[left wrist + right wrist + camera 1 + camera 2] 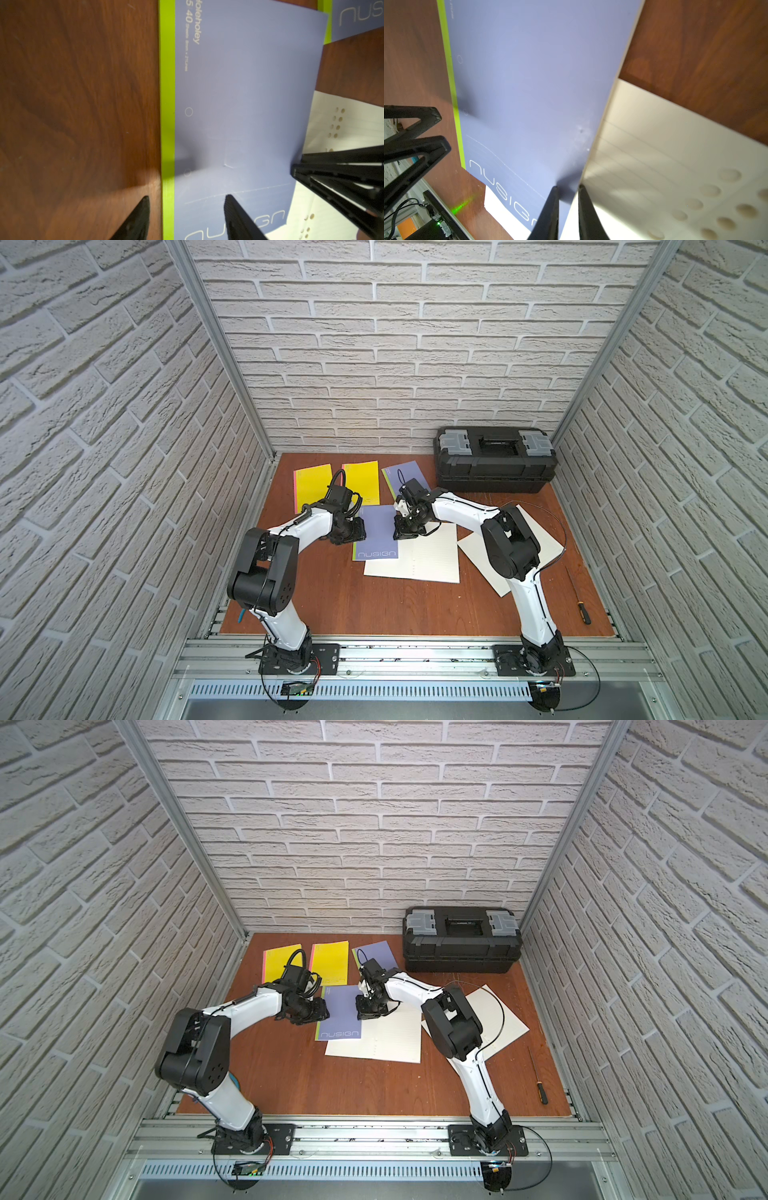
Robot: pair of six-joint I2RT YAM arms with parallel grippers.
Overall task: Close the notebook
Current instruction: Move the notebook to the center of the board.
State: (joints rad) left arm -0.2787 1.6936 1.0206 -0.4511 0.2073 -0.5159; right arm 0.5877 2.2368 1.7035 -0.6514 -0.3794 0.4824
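At table (332, 605) centre we see left gripper (187, 197) low at notebook (376, 531) spine side, jaws apart, astride green strip (167, 104). Its purple cover (338, 1011) faces up over lined white pages (428, 560). Right gripper (568, 188) pinches cover's free edge, jaws nearly together. Toolbox (494, 460) back right.

From my seat I see the wooden table (332, 605) bearing a yellow booklet (311, 485), a second yellow booklet (365, 481), a purple booklet (405, 472), the notebook (415, 564) lying open, white paper (550, 547), a black toolbox (494, 472) and a screwdriver (577, 595).

A black toolbox (494, 466) stands well apart from a screwdriver (581, 605).
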